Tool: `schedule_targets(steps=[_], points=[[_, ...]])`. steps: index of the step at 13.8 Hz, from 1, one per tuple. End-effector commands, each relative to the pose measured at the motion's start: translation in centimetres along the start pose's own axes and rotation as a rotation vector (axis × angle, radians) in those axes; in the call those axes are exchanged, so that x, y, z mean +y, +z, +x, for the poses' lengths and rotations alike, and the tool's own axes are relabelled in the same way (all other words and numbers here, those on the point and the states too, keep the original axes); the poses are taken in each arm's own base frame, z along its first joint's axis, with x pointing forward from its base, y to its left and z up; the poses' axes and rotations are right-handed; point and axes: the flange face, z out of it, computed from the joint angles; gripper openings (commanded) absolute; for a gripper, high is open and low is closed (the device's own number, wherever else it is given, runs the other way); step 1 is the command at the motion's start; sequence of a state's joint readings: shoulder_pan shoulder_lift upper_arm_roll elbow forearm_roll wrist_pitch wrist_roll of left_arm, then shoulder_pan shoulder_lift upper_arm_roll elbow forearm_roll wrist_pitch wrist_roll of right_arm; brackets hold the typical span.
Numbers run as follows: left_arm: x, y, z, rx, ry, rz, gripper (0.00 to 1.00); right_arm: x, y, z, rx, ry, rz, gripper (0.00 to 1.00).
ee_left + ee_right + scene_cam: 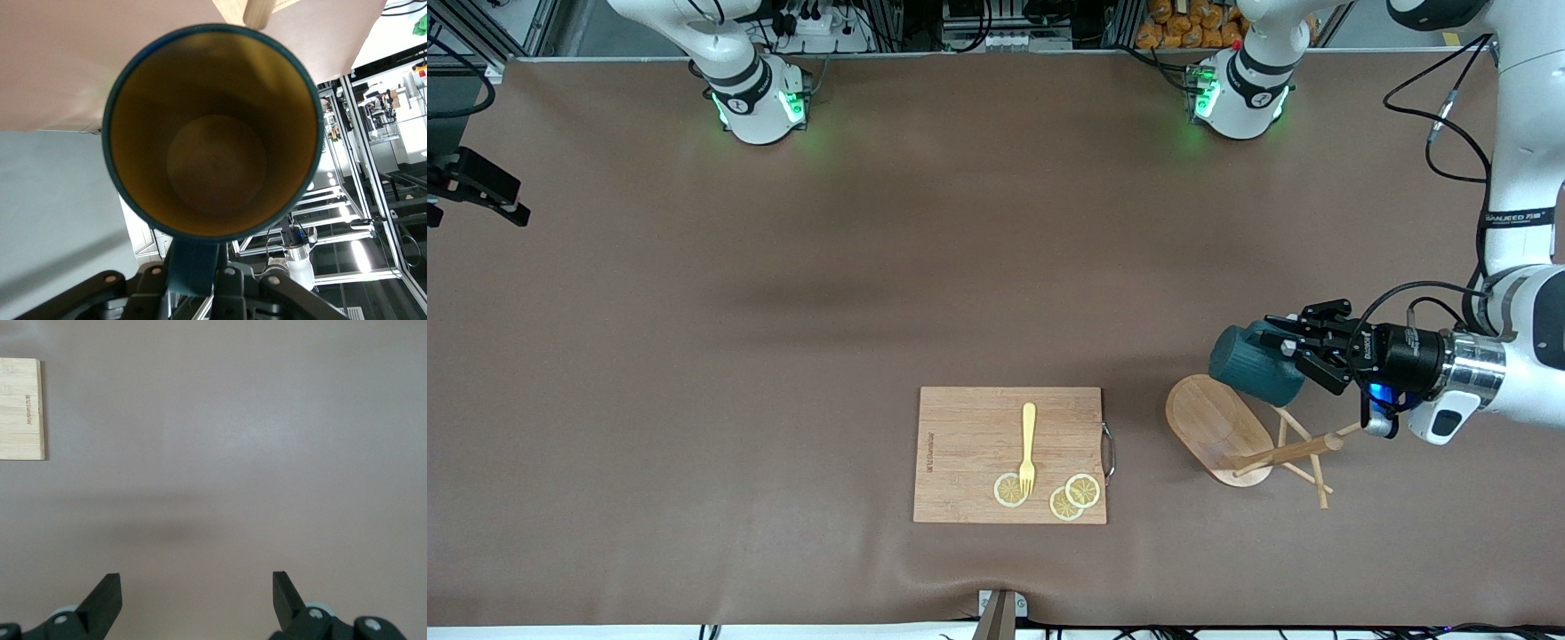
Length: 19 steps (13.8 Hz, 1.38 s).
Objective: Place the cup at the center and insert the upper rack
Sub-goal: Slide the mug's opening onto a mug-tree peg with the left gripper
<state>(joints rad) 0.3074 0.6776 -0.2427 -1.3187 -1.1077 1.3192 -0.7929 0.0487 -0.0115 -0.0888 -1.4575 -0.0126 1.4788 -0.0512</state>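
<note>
cup: your left gripper (1288,348) has the cup (1254,364) clamped by its handle, held sideways in the air above the upper rack's base, toward the left arm's end of the table (694,311). The left wrist view looks straight into the yellowish inside (213,133).
cup handling: looks like ceramic, so stiff, fairly heavy for its size, breakable if dropped. The glazed, ribbed wall is probably slick. The handle grip hangs the weight off to one side, so expect it to swing or rotate; move slowly and set it down level.
upper rack: the upper rack (1249,440) stands upright near the front edge of the table, oval base (1216,428) flat on the table, post (1285,453) and pegs (1307,467) rising from it.
rack handling: light wood, stiff. Thin pegs look snappable, so take it by the post near the base, not by the pegs.
right gripper: your right gripper (197,597) hangs with jaws wide and nothing between them, over bare table; that arm waits.
other: cutting board (1009,453) near the front edge at mid-table, carrying a fork (1028,446) and lemon slices (1049,493). Centre of the table not yet used.
</note>
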Motion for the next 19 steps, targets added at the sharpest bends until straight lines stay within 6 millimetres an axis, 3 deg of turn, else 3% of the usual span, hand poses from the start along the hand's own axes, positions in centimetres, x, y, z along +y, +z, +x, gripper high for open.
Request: schedule_targets(steps=[1, 13, 19], points=[[0.2, 0.2, -0.2, -0.034, 0.024, -0.012, 0.00, -0.2, -0.6, 0.2, 0.009, 0.001, -0.004, 1.00], [-0.2, -0.9, 2.2, -0.071, 0.056, -0.074, 0.00, -1.0, -0.6, 0.2, 0.007, -0.007, -0.002, 1.00], [-0.3, -1.5, 2.2, -0.079, 0.062, -0.098, 0.00, -1.1, -0.5, 0.1, 0.001, -0.011, -0.003, 1.00]])
